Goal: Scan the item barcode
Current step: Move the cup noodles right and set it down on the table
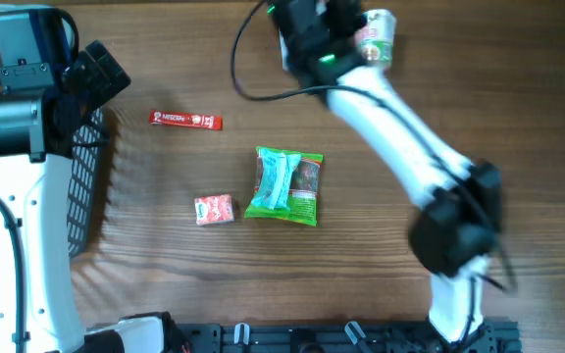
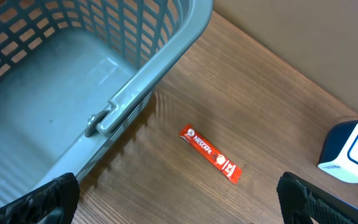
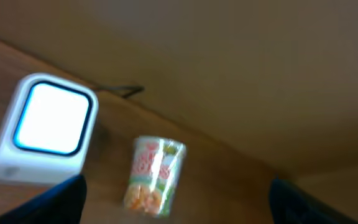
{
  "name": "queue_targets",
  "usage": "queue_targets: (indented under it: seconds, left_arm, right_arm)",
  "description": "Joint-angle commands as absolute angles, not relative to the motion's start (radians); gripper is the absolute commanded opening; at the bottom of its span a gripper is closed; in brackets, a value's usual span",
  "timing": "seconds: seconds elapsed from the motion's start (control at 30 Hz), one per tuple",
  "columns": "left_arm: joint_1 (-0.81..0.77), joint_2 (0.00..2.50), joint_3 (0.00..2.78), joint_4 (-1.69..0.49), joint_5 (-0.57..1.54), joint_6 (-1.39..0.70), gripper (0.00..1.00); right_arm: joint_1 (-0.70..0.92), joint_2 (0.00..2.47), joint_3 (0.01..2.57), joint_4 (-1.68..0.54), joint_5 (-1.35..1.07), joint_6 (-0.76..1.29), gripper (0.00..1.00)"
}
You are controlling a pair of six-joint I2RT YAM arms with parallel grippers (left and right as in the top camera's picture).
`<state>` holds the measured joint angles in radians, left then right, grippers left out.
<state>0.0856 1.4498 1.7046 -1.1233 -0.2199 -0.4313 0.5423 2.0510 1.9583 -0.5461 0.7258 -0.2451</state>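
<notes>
Cup noodle (image 3: pixel 154 177) at far table edge, just beside lit barcode scanner (image 3: pixel 45 127); upright or tipped, can't tell through the blur. Right gripper (image 3: pixel 179 204) has its jaws spread wide with nothing between them, the cup ahead and apart. Left gripper (image 2: pixel 182 199) likewise wide open and empty, above basket (image 2: pixel 166 56) rim and Nescafé stick (image 2: pixel 210 154). Judgement: cup light, thin-walled, crushable, printed sleeve somewhat slick. Take it across mid-body with a gentle squeeze, fingers off the barcode panel and foil lid.
</notes>
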Motion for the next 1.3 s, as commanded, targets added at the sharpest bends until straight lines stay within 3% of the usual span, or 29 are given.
queue_targets:
  seconds: [0.0,0.07,0.17,0.47,0.8,0.83,1.03,1.17,1.27]
  left_arm:
    - [0.090,1.446,1.716,-1.122,-0.229,-0.423,1.00]
    - [0.090,1.446,1.716,-1.122,-0.229,-0.423,1.00]
    - [0.090,1.446,1.716,-1.122,-0.229,-0.423,1.00]
    - [0.090,1.446,1.716,-1.122,-0.229,-0.423,1.00]
    - [0.090,1.446,1.716,-1.122,-0.229,-0.423,1.00]
    - [0.090,1.446,1.716,-1.122,-0.229,-0.423,1.00]
    - [0.090,1.446,1.716,-1.122,-0.229,-0.423,1.00]
    - [0.090,1.446,1.716,-1.122,-0.229,-0.423,1.00]
    - [0.090,1.446,1.716,-1.122,-0.229,-0.423,1.00]
  right_arm:
    - [0.376,1.890,1.973,-0.722,0.228,-0.002,1.00]
    - [0.257,1.893,1.972,-0.816,-0.005,0.029,1.00]
    - [0.128,1.996,1.970,-0.841,-0.137,0.060,1.00]
    - [0.118,2.286,1.970,-0.562,-0.308,0.050,1.00]
    - [0.118,2.450,1.969,-0.458,-0.366,0.029,1.00]
    - [0.118,2.450,1.969,-0.460,-0.352,0.030,0.98]
    - [0.047,2.407,1.969,-0.554,-0.342,0.026,0.68]
    - [-0.013,2.329,1.969,-0.673,-0.336,-0.033,0.60]
    - [-0.082,2.269,1.969,-0.822,-0.303,-0.054,0.60]
